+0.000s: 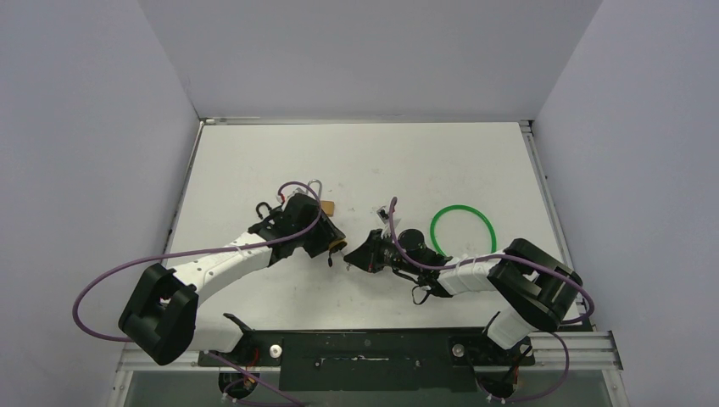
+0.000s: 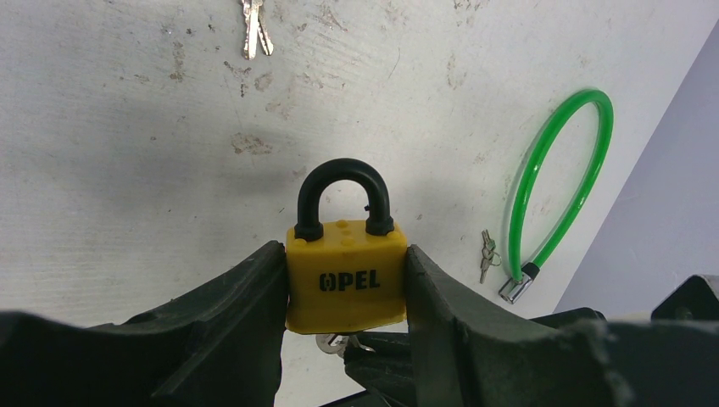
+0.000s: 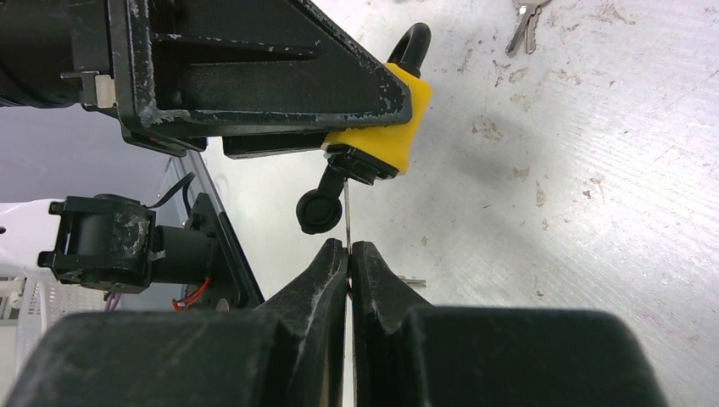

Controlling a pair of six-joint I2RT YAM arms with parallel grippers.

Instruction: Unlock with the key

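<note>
A yellow padlock [image 2: 346,280] with a black shackle and the lettering OPEL sits clamped by its two flat sides in the left claw [image 2: 345,254], lifted off the white surface [image 2: 127,127], shackle pointing away from the wrist. The claw stands partly open, its fingers [image 2: 254,288] pressed against the lock's body. From below, the right claw [image 3: 348,248] is pinched fully closed on the key [image 3: 346,216], whose thin metal edge runs straight from the fingertips up to the padlock's underside; whether it is seated in the keyhole cannot be told. A black rubber cap [image 3: 318,210] dangles from the lock's base just beside the key. Beyond the left claw's tips a pair of spare keys [image 2: 254,30] lies on the scuffed surface, well apart from the lock. Off to that claw's right a green cable lock [image 2: 518,193] lies in a loop, with a small bunch of keys [image 2: 487,253] just beside its metal end. In the overhead view a second padlock [image 1: 326,206] with a silver shackle rests close behind the left claw.
</note>
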